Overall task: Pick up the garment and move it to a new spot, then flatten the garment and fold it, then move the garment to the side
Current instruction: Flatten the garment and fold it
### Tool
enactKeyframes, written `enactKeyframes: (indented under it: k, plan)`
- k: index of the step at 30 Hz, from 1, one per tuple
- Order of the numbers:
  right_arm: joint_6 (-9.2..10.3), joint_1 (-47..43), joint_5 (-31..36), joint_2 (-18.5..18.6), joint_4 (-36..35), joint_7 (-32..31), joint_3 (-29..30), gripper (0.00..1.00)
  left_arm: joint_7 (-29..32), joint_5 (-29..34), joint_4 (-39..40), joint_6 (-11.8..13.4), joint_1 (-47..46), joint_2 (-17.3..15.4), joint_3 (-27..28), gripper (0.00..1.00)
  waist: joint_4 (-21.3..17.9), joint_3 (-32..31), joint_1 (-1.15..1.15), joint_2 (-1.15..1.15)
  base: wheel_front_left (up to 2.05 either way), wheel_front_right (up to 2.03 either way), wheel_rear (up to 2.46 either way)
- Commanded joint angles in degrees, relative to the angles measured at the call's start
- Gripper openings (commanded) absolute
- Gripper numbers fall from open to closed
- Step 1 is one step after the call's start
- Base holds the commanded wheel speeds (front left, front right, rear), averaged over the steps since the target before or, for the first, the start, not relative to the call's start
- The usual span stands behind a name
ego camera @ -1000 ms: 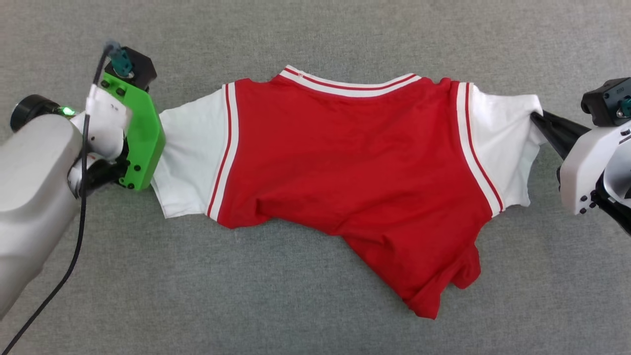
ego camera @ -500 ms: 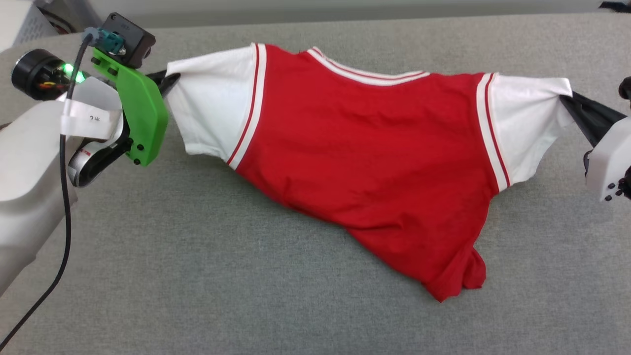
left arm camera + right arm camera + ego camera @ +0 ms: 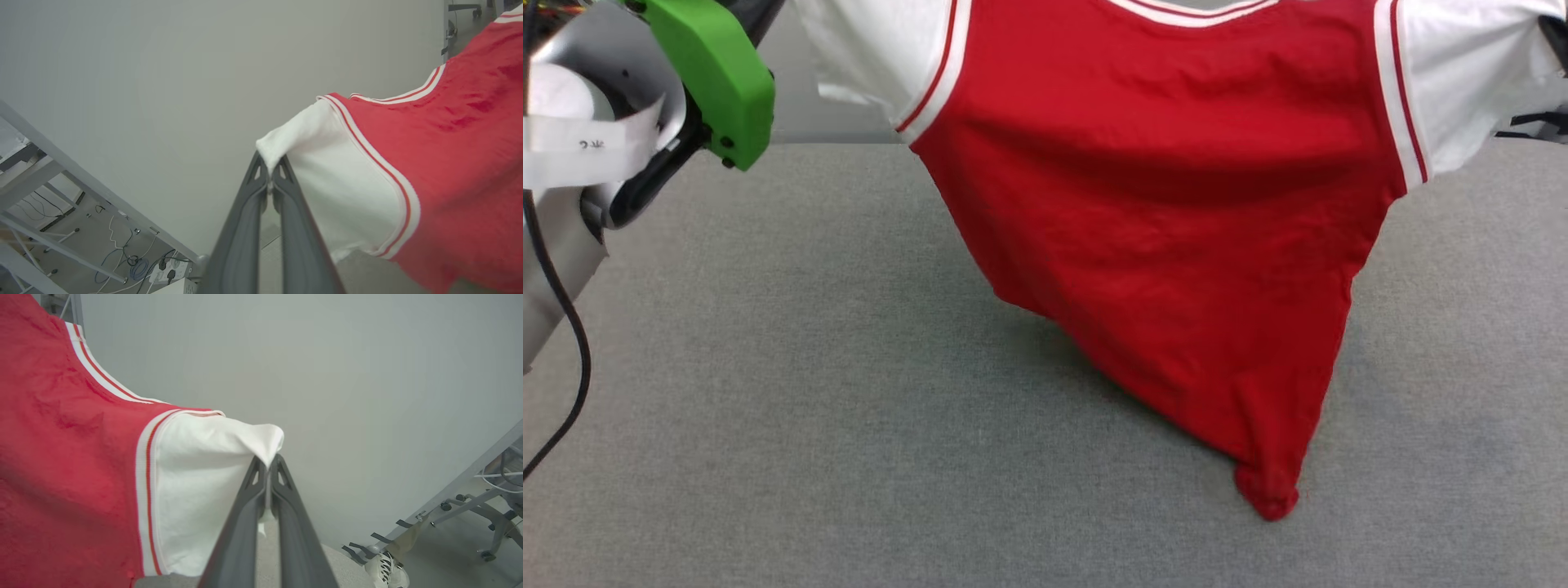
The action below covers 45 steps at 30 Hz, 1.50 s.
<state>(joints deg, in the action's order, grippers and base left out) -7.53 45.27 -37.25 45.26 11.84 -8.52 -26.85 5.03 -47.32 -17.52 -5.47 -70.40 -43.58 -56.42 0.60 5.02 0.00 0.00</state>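
Bright green bracket [image 3: 715, 82] with dark screws on your left wrist, white tape label [image 3: 580, 143] with black marks, black cable [image 3: 584, 371] by the pale grey forearm [image 3: 543, 278]. Left gripper [image 3: 269, 173], right gripper [image 3: 268, 467]: 2 slim dark-grey fingers each, triangular cut-outs near the tips.

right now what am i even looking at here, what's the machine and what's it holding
It is a two-armed robot. The wide picture comes from its head, looking down at a grey table. The other two come from a camera on each wrist, looking along two dark fingers. Each arm's jaws are shut on one white sleeve of a red shirt, holding it spread in the air. Its lowest corner hangs at the table; whether it touches, I cannot tell.
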Motion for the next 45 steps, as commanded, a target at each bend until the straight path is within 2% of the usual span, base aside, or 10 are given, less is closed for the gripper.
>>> enactKeyframes:
  k: [1, 7, 12, 19, 24, 32, 38, 45]
  plan:
    - [0.04, 1.5, 0.7, 0.0, -0.7, -0.1, 0.4, 0.00, -0.6, 1.0, 0.9, 0.7, -1.5, -0.5, 0.6, 0.00, 0.2, -2.3, 0.00, 0.00, 0.00, 0.00, 0.00]
    - [0.04, 5.8, 2.7, 0.5, -2.7, -0.7, 1.8, 0.00, -1.5, 1.0, 2.9, 2.3, -4.7, -0.3, 2.9, 0.00, 0.3, -3.5, 0.00, 0.00, 0.00, 0.00, 0.00]
    - [0.04, 10.7, 3.8, -0.3, -3.1, -1.3, 3.0, 0.00, -2.4, 1.4, 2.2, 2.9, -8.3, 1.4, 4.3, 0.00, 0.1, -2.9, 0.00, 0.00, 0.00, 0.00, 0.00]
    - [0.04, 20.6, 5.7, -2.9, -0.1, -2.4, 1.1, 0.00, -4.6, 2.4, -2.0, 3.5, -14.8, 5.1, 6.3, 0.00, -0.4, 2.6, 0.00, 0.00, 0.00, 0.00, 0.00]
    - [0.04, 29.7, 7.7, -5.2, 5.1, -2.3, -1.4, 0.00, -6.1, 4.2, -7.7, 3.6, -21.5, 7.9, 7.3, 0.00, -1.1, 9.7, 0.00, 0.00, 0.00, 0.00, 0.00]
    - [0.04, 43.0, 10.0, -9.8, 16.6, 1.1, -3.5, 0.00, -10.0, 5.9, -19.2, 3.6, -30.3, 12.7, 8.7, 0.00, -2.4, 19.7, 0.00, 0.00, 0.00, 0.00, 0.00]
    - [0.04, 52.7, 12.4, -13.5, 25.5, 5.2, -2.7, 0.00, -14.6, 7.2, -26.4, 4.1, -36.2, 15.6, 9.7, 0.00, -2.5, 25.0, 0.00, 0.00, 0.00, 0.00, 0.00]
    - [0.04, 61.0, 13.7, -17.6, 33.8, 11.1, -3.1, 0.00, -19.2, 9.5, -30.5, 5.4, -41.3, 17.9, 10.7, 0.00, -2.5, 29.7, 0.00, 0.00, 0.00, 0.00, 0.00]
